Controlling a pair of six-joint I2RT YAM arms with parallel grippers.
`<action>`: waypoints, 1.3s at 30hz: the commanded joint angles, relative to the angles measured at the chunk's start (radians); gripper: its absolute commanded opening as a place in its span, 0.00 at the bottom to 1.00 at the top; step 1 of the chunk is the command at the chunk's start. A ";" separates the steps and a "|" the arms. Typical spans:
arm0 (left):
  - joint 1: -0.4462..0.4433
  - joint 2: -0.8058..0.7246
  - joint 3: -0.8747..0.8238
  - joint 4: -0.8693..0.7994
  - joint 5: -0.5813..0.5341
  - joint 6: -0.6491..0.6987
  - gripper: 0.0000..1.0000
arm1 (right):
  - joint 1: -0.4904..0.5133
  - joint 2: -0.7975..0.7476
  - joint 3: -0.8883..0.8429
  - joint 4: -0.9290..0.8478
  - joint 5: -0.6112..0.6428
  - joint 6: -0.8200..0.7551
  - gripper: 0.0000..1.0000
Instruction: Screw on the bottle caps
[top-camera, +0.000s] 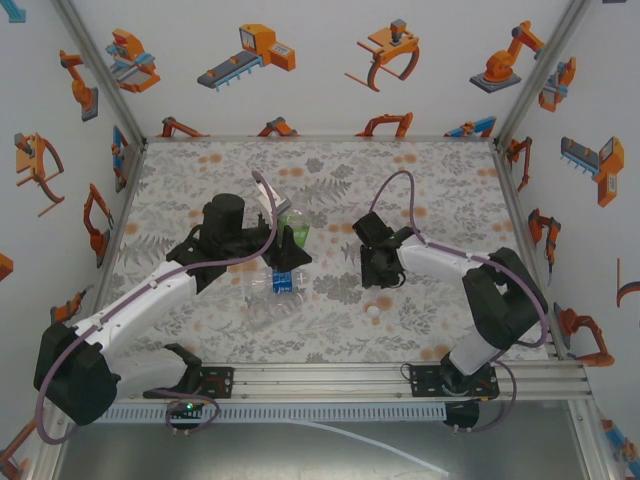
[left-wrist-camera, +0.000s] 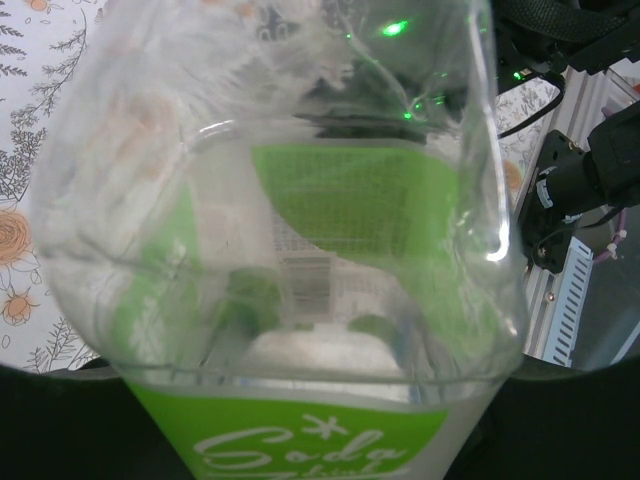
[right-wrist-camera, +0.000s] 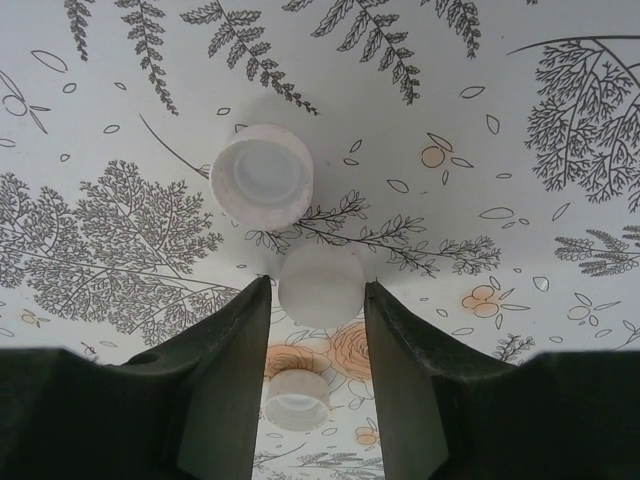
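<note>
The white cap sits on the floral table, dead centre between the right gripper fingertips. They flank it on both sides, but I can't tell whether they've actually pinched it. A second cap lies just beyond, and a third cap is nearer the wrist. The green-labelled bottle is well off to the left, clenched in the left gripper. The cap is round, so there's no axis to line up. The right arm is plainly the nearer one.

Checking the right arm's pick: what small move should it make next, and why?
Probably close the right gripper fully: its fingers bracket one white cap on the table, seemingly not yet pinching it. The left gripper holds the green-labelled bottle.
</note>
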 joint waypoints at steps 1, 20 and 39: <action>-0.001 -0.015 -0.009 0.009 0.006 0.014 0.00 | 0.008 0.012 0.023 -0.016 0.027 0.012 0.40; -0.011 -0.033 0.005 -0.038 -0.011 0.091 0.00 | 0.010 -0.184 -0.028 0.076 -0.073 -0.147 0.24; -0.093 -0.037 0.203 -0.505 0.073 0.560 0.00 | 0.012 -0.548 0.282 0.076 -0.681 -0.712 0.16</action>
